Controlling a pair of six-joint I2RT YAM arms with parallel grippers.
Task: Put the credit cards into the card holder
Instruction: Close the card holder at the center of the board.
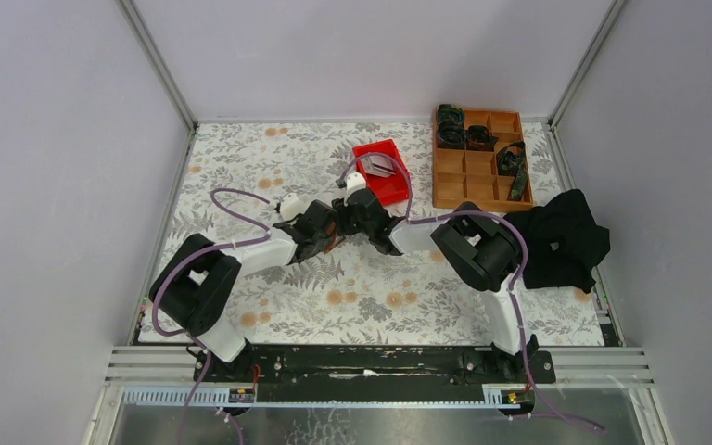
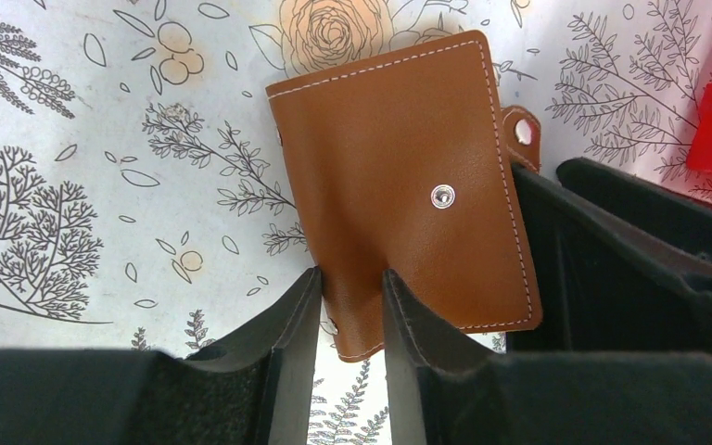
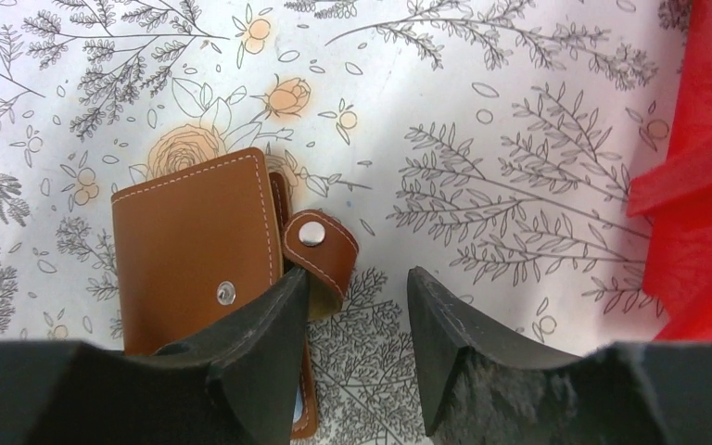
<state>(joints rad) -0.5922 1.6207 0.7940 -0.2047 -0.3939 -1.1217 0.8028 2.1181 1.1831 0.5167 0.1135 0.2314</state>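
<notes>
- Left end effector (image 2: 351, 278) first: we read it as clenched on the near corner of the card holder (image 2: 399, 176), its fingers (image 2: 297, 315) close together with the leather edge between them and a slight pucker in the cover beside one of them.
- Agreed. We'd say that hold is there to pin the holder so it can't slide on the surface (image 3: 482, 111) while the other arm works the flap.
- That fits the right end effector (image 3: 357, 315): released, jaws standing apart, one finger just beside the snap tab (image 3: 320, 250), which is off its stud (image 3: 226, 293) and curls up beside the cover.
- So the holder lies closed but unsnapped, flat on the surface between our two arms, near the red bin (image 1: 394, 192).
- And the credit cards (image 1: 382, 164)? We only see grey flat pieces in that bin from above, too small to count.
- But one is in the holder, as far as we can tell. We judge the step in hand to be opening the cover, the other cards waiting in the bin until the pockets show.
</notes>
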